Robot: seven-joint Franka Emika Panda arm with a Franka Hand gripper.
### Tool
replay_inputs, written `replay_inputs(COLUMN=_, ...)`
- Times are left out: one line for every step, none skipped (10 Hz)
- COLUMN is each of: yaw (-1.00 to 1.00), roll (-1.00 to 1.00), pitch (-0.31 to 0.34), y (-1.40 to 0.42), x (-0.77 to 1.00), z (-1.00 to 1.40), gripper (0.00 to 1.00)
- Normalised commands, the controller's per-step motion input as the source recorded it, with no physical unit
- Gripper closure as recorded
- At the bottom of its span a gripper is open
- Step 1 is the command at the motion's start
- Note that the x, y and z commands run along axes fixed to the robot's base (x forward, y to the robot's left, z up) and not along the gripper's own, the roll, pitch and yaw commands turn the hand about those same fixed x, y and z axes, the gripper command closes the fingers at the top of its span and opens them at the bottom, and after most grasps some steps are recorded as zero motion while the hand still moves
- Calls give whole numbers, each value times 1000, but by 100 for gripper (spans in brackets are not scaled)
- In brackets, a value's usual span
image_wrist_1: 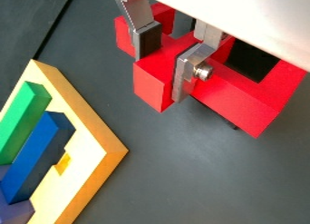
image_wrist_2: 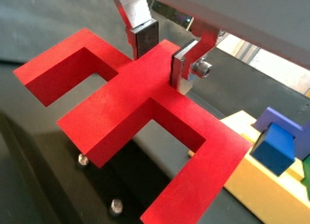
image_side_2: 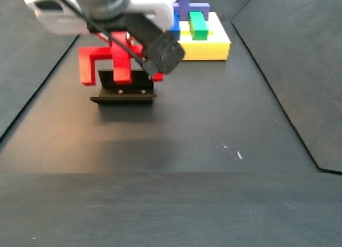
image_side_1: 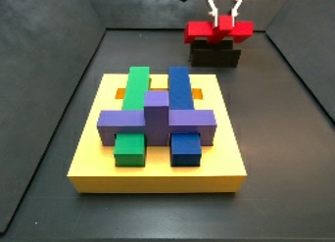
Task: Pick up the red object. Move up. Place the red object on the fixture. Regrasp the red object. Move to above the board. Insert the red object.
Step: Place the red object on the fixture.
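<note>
The red object [image_side_1: 203, 31] is held in my gripper above the small black fixture [image_side_1: 216, 56] at the far end of the floor, and also shows in a side view [image_side_2: 96, 61]. My gripper [image_side_1: 222, 16] holds it at a slant from above. In both wrist views the gripper [image_wrist_1: 168, 57] [image_wrist_2: 166, 53] stands astride the central stem, one dark pad on each side, with red filling the gap between them. The red object's crossbar and legs [image_wrist_2: 109, 110] spread out below the fingers. The yellow board [image_side_1: 157, 172] lies apart from the fixture, nearer the front.
The board carries green [image_side_1: 135, 89], blue [image_side_1: 179, 89] and purple [image_side_1: 157, 119] blocks. A corner of the board [image_wrist_1: 103, 146] lies beside the fixture. Dark side walls [image_side_1: 299, 79] bound the floor. The fixture's base plate with screws [image_wrist_2: 111, 206] shows under the red object.
</note>
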Motion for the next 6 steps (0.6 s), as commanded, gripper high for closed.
replay_inputs(yaw=-100, roll=-9, pitch=109, y=31, x=0, z=-366, gripper=100)
replay_inputs(yaw=-177, roll=0, pitch=146, y=6, x=46, z=-337, gripper=100)
replay_inputs(yaw=-243, roll=0, pitch=114, y=17, x=29, z=-349, gripper=100)
replay_inputs(yaw=-257, roll=-100, pitch=40, y=29, x=11, z=-351, gripper=100)
replay_inputs(yaw=-214, roll=-131, pitch=109, y=91, x=271, z=-231, gripper=100)
replay_inputs(yaw=-149, roll=-160, pitch=143, y=83, x=563, z=-80, gripper=100)
